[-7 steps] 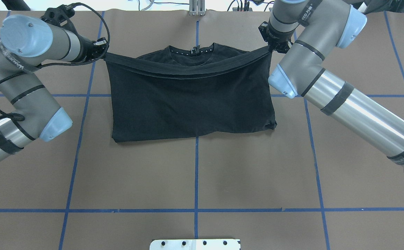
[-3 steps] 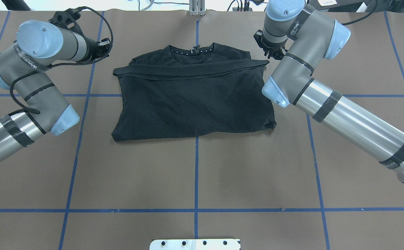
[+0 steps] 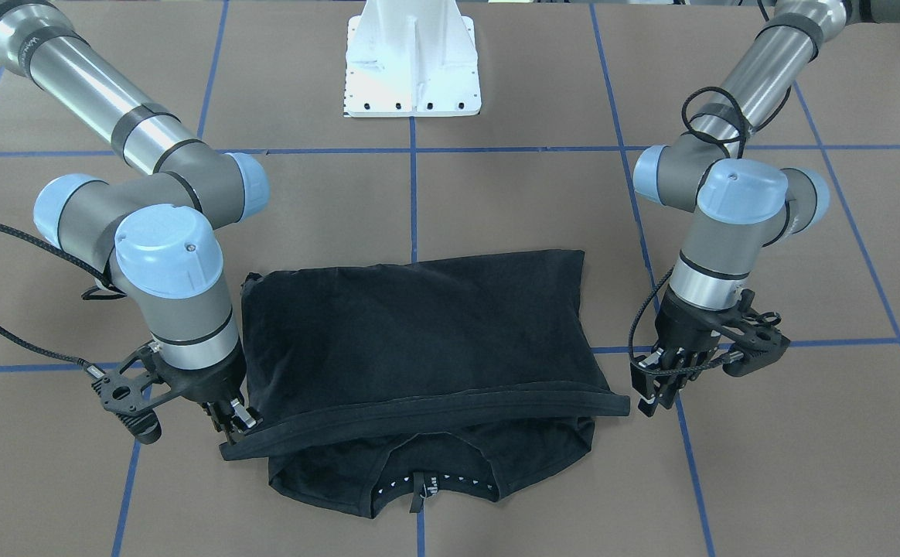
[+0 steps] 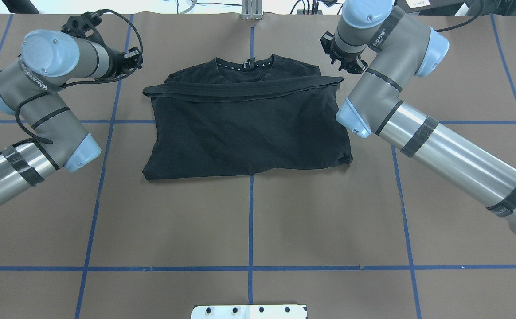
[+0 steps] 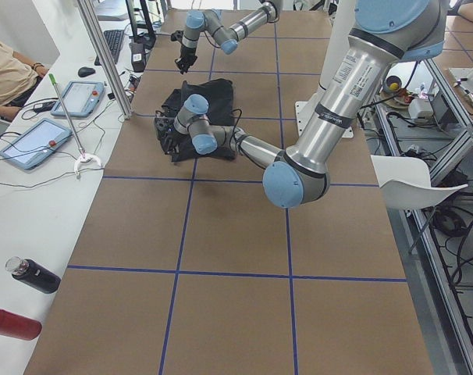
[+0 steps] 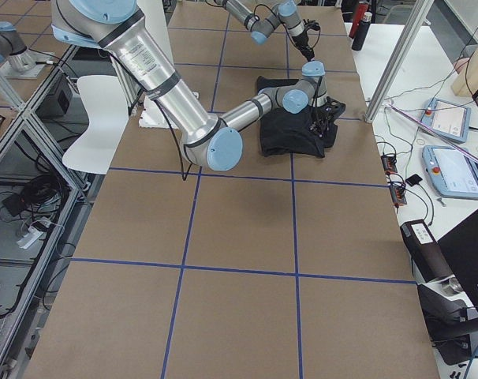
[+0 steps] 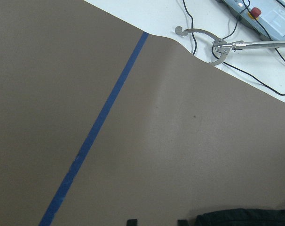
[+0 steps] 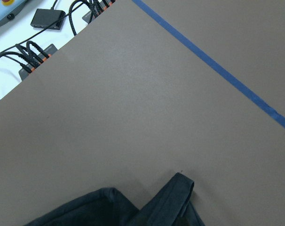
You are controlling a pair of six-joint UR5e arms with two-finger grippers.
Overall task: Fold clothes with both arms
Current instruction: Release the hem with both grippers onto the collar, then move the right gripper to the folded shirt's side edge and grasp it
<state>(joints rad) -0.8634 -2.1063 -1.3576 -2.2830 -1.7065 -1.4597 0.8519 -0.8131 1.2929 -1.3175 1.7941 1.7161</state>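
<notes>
Lying folded on table: black T-shirt, hem just short of collar; left gripper spread, empty, beside one hem end; right gripper same, other end.

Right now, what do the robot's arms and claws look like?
The left arm and right arm are grey and silver tubes with light blue joint caps and black straps. Black cables loop along them. The left gripper and right gripper are black two-finger claws.
</notes>
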